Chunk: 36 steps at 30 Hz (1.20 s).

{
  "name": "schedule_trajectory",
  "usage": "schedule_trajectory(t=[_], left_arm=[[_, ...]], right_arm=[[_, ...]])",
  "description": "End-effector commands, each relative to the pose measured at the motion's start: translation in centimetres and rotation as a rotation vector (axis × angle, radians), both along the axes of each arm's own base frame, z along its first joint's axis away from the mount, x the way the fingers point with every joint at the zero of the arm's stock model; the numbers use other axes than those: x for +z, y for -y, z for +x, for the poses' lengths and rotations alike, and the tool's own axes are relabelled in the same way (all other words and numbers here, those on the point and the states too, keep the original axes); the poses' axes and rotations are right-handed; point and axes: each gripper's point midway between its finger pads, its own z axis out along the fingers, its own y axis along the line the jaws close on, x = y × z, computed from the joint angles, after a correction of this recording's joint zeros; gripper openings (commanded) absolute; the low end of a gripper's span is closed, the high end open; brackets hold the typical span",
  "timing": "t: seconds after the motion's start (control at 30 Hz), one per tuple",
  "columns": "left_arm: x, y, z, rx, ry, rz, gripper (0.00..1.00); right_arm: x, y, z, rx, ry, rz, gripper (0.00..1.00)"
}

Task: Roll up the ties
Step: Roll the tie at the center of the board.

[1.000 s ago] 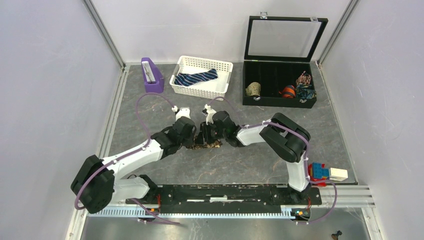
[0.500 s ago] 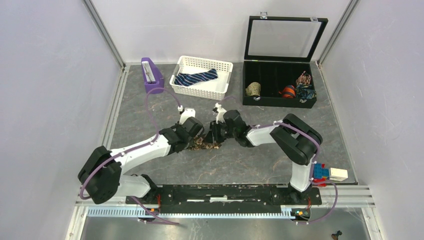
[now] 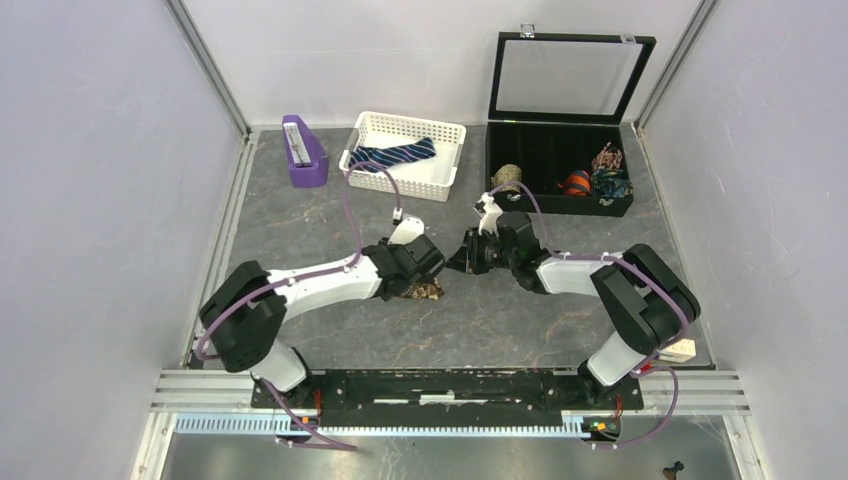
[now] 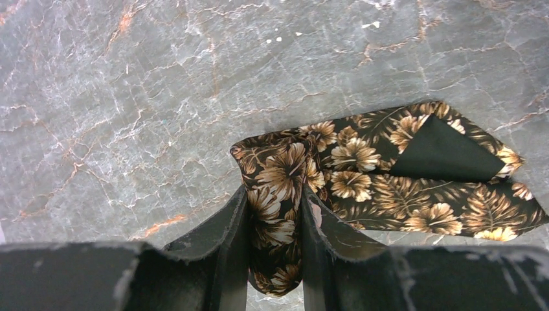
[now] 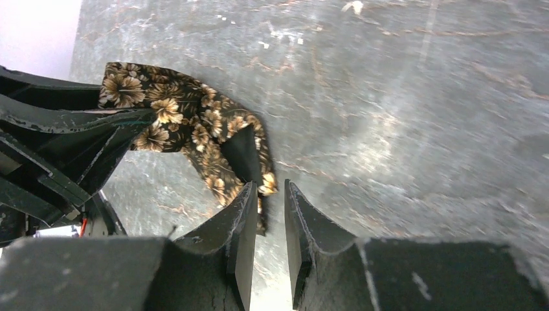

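And the left gripper (image 4: 273, 194) has the brown floral tie (image 4: 362, 175) pinched tight, folded bundle lying crosswise on the counter (image 4: 129, 97), black-lined tip toward the right gripper (image 5: 270, 191), jaws narrowly parted, holding nothing

Bystanders on grey marbled tabletop (image 3: 280, 225)
White lattice basket (image 3: 400, 183) is set between purple stand (image 3: 305, 155) and black compartment case (image 3: 550, 205), lid raised; cream block (image 3: 680, 349) is noted at near right edge.
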Motion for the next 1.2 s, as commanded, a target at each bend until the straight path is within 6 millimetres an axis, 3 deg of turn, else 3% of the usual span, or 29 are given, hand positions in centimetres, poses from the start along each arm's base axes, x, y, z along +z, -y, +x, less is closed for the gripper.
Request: schedule_trajectory(t=[0.0, 0.3, 0.43, 0.6, 0.73, 1.17], left_arm=[[0.7, 0.5, 0.6, -0.005, 0.032, 0.124, 0.24], [-1.1, 3.2, 0.5, -0.047, -0.007, 0.179, 0.26], [-2.1, 4.3, 0.3, -0.065, -0.038, 0.191, 0.33], [-2.5, 5.2, 0.1, -0.081, -0.054, 0.180, 0.50], [-2.4, 5.6, 0.1, -0.095, -0.064, 0.165, 0.64], [1.2, 7.8, -0.4, -0.168, -0.042, 0.034, 0.84]], right_arm=[[0.6, 1.8, 0.3, -0.012, 0.045, -0.010, 0.29], [0.5, 3.2, 0.3, -0.032, 0.045, -0.018, 0.28], [0.5, 3.4, 0.2, -0.034, 0.046, -0.015, 0.28], [0.3, 3.7, 0.1, -0.037, 0.042, -0.017, 0.28], [0.3, 3.7, 0.1, -0.036, 0.042, -0.017, 0.29], [0.4, 3.6, 0.6, -0.045, 0.043, -0.019, 0.29]])
